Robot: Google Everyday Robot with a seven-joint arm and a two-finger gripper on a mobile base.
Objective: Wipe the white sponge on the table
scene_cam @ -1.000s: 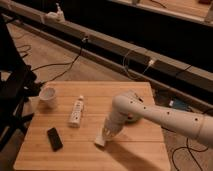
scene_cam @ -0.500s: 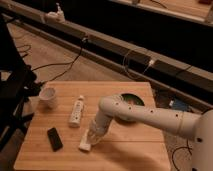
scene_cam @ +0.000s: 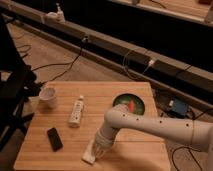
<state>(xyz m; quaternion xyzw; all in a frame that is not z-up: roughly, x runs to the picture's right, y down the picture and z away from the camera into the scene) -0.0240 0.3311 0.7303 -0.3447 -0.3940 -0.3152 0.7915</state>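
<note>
My gripper (scene_cam: 98, 146) was down at the near edge of the table (scene_cam: 140, 152), a little left of the middle, pressing on the white sponge (scene_cam: 89, 154). Whether I had the sponge pinched or was only bearing down on it, I could not tell.

What had just changed was the place of both of us. A second before, the sponge and I were farther toward the right and deeper in from the near edge; half a second before, we had slid leftward; at this moment we had come on again, toward the near edge and slightly back to the right. The sponge went with me the whole way, flat on the wood. I took that as a wiping stroke under way, dragging diagonally across the bare middle of the table.

Nothing else had shifted. The black phone (scene_cam: 54, 138) lay just beyond the sponge toward the left edge, near but apart. The white bar with dark marks (scene_cam: 76, 111) lay farther in, the white cup (scene_cam: 48, 96) sat toward the far left corner, and the green plate (scene_cam: 129, 104) was by the right edge behind my arm.

In my judgement the stroke was nearly spent: little table remained ahead, and pushing on risked running the sponge off the edge.
</note>
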